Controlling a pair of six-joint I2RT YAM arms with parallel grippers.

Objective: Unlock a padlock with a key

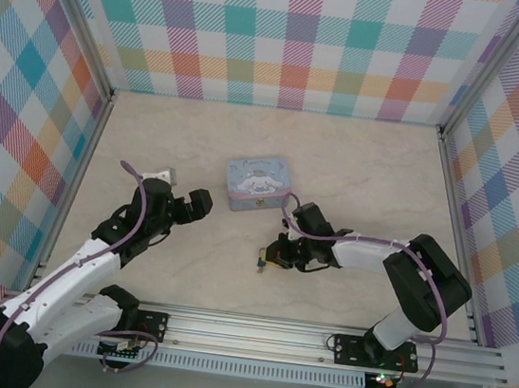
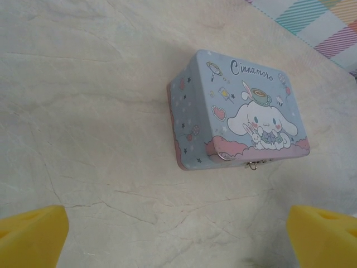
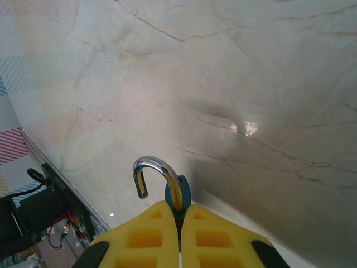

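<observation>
Since your right tool is pinched shut on the padlock, the whole thing comes down to which way that lock faces. Its blue body sits squeezed between the yellow pads, and the silvery shackle pokes out crosswise at the fingertips, so the lock's long axis runs across the tool. From the top view, that tool points left across the counter, lock at its tip, toward your other arm.

Your left tool is spread fully wide with nothing in it. It sits well apart from the lock, up and to the left, and it's aimed at the cartoon tin instead. I'd guess it has to swing right and nearer to meet the lock.

One shackle leg looks free of the body, so it may already be popped. Where the key is, it's too small to tell.
</observation>
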